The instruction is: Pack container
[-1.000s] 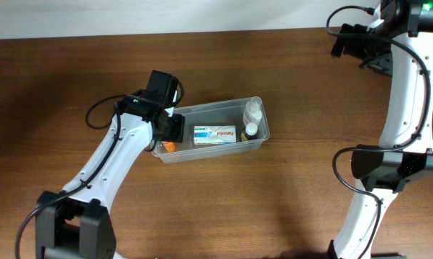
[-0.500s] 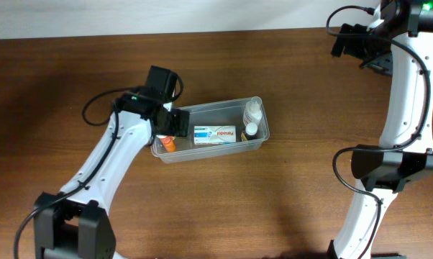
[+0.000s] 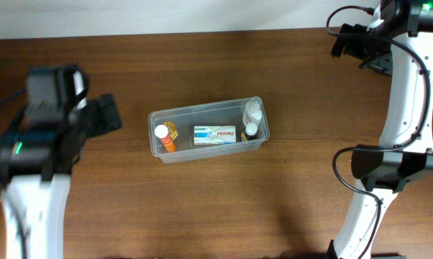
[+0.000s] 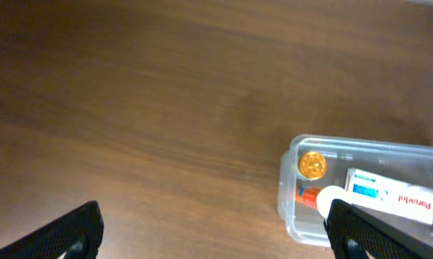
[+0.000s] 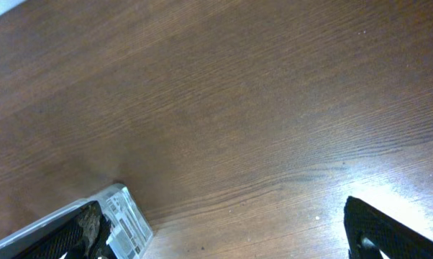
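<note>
Brown wood table (image 3: pixel 216 208) carries the container (image 3: pixel 206 107) at centre, holding an orange bottle (image 3: pixel 163 138), a carton (image 3: pixel 215 134) and white bottles (image 3: pixel 252 114). The left gripper (image 4: pixel 213 223) hangs to its left, fingers spread and empty. The right gripper (image 5: pixel 220 219), at far right, looks spread too. A careless reach could, I judge, clip the rim and tip the bottles. Overhead the left arm is blurred, and both grippers' fingers are in view.

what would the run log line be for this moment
task pack container | container holds orange bottle, Panadol carton, white bottle, small capped bottle | left gripper open, empty | right gripper open, empty
</note>
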